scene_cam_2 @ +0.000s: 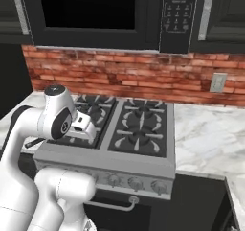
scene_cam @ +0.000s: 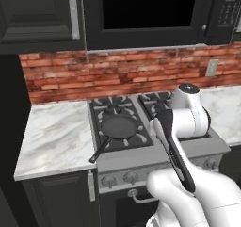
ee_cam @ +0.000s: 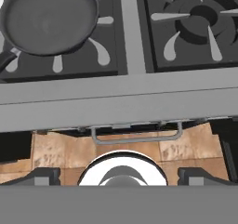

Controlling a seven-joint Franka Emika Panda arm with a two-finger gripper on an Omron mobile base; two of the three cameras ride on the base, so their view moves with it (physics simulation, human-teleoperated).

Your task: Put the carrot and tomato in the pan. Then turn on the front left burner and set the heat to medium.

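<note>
- My gripper [ee_cam: 119, 176] hangs over the front edge of the stove [scene_cam: 141, 158], looking straight down; the two dark fingertips [ee_cam: 44, 175] stand wide apart at the bottom of the hand view with nothing between them, so the jaws are open and empty.
- The pan [ee_cam: 49, 18] lies ahead of the jaws and off to one side, toward the upper left corner of the hand view, well apart from the fingertips. It sits on the front left burner [scene_cam: 136, 137] and is bare inside.
- The pan's long handle [scene_cam: 99, 151] runs from the bowl toward the stove's front left corner, reaching out over the left edge, as the left base view shows.
- I cannot find the carrot or the tomato from here, so I cannot say which way either lies from the jaws.
- Directly below the jaws, beyond the stove's front edge, I see the oven door handle [ee_cam: 135, 137] and tan floor tiles [ee_cam: 60, 148].
- My judgement: nothing of the task is done yet, and the first move calls for swinging the arm off the stove front to look for the two vegetables.
</note>
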